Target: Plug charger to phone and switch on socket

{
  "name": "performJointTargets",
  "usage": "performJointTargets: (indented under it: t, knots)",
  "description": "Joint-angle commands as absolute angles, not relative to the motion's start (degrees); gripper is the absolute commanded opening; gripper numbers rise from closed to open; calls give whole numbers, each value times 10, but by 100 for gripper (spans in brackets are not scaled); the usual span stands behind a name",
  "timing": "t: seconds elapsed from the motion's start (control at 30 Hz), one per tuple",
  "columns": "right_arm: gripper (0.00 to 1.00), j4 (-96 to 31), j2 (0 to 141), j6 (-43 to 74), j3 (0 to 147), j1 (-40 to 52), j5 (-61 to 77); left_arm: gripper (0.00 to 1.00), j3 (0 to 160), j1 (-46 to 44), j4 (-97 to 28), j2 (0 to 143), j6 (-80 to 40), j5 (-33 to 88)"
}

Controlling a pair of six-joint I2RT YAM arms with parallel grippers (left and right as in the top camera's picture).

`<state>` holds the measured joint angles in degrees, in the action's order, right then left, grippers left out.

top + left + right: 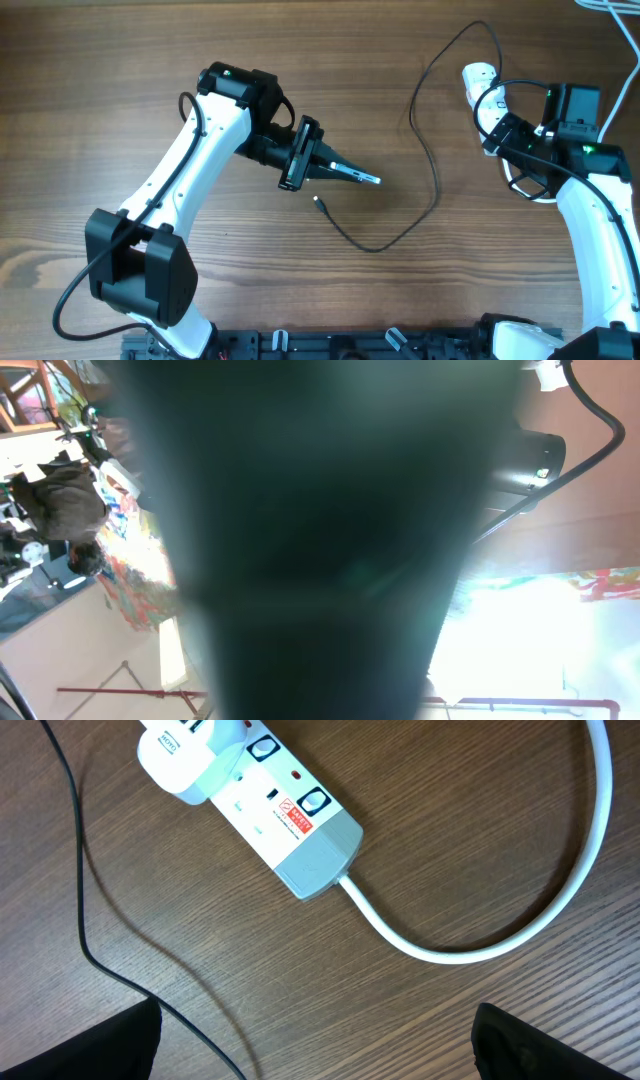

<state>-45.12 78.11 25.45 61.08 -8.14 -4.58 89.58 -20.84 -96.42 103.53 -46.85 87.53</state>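
Observation:
My left gripper (345,172) is shut on the phone (368,180), which shows edge-on above the table. In the left wrist view the phone (320,540) is a dark teal blur that hides the jaws. The charger's black cable (432,170) runs from the white adapter (185,760), which is plugged into the socket (290,815), in a loop to its plug tip (318,201). The tip lies on the table just below the phone. My right gripper (318,1040) is open and empty above the socket, also seen in the overhead view (497,132).
The socket's thick white cord (590,870) curves round to the right of the strip. The wooden table (100,120) carries everything. My right arm (590,210) hides part of the socket from above.

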Motion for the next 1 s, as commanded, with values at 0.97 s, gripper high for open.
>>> performJointTargets:
  t: [0.97]
  knots:
    - [100, -450, 777, 255, 618, -82, -56, 10, 898, -207, -743, 1017, -468, 190]
